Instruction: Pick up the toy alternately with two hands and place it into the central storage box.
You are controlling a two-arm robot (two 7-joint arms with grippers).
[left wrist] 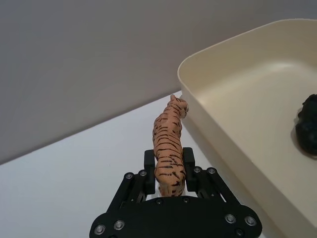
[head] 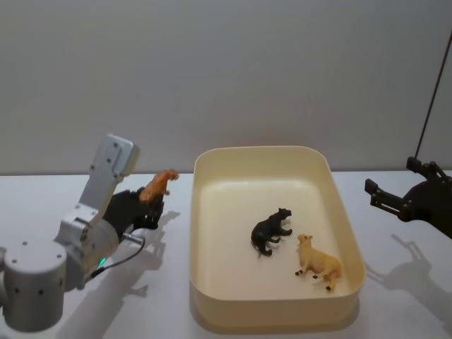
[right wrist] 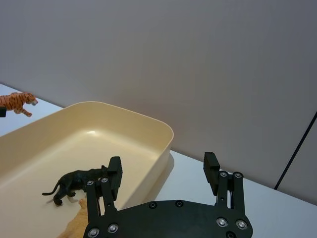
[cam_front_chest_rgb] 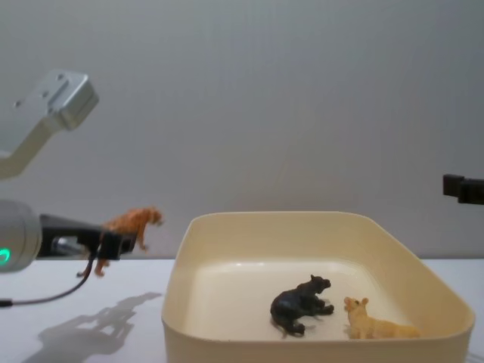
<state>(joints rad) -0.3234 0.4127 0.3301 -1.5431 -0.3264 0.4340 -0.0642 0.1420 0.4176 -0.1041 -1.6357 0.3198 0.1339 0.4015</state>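
Grip first: at the left of the head view we see the left gripper [head: 150, 209] clamped on a striped orange tiger [head: 158, 185], its fingers [left wrist: 149, 166] pressing the toy's hindquarters from both sides. We find the tiger held above the white table [head: 42, 205], head pointing toward the cream storage box [head: 263, 152] just beside it but outside the rim. At the right edge of the frame the right gripper [head: 392, 197] hangs above the table with its fingers spread apart and nothing between them. Inside the box, toward the lower right, we see a black panther [head: 271, 231] and a tan lion figurine [head: 319, 263] close together on the floor.
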